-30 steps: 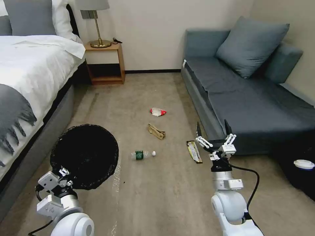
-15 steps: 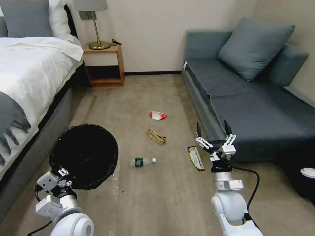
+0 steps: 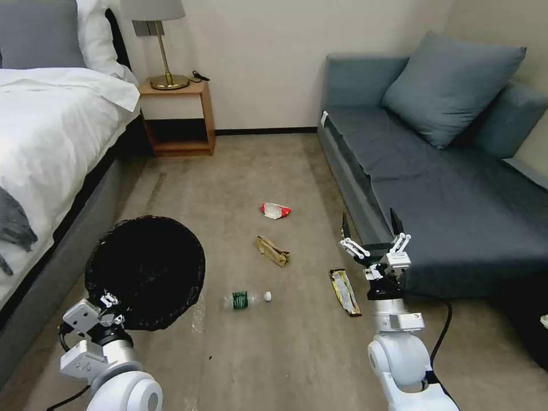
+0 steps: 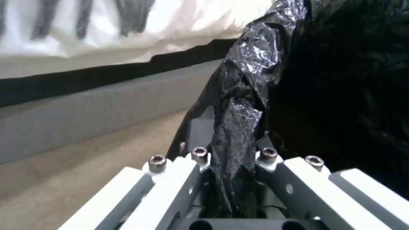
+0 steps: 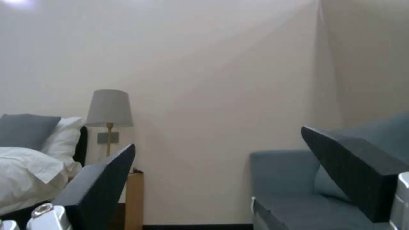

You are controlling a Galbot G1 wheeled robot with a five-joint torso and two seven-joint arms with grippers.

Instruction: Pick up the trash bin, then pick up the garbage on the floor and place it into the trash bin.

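- Watching the left claw [image 3: 108, 301] first: it's pinching the black liner at the near rim of the trash bin [image 3: 145, 271], which I'm carrying low on my left, beside the bed [image 3: 51, 131]
- In the left wrist view the grip [image 4: 232, 179] looks to be mostly on crinkled bag; I reckon the plastic could slip or tear and drop the bin, and I can't tell whether the hard rim is between the fingers too
- My right claw [image 3: 372, 240] is spread wide and empty, raised close to the sofa [image 3: 434, 188] edge, so a careless swing could clip the cushion front
- Snack wrapper [image 3: 345, 291] lies on the floor just left of that claw and below it: nearest piece
- Bottle [image 3: 246, 298] sits between the bin and the wrapper; being round, it may roll off if I nudge it
- Paper bag [image 3: 272, 251] and red-and-white packet [image 3: 274, 210] lie farther out, mid-floor, well apart from both claws
- Flat wrapper on carpet: fingers could skate over it
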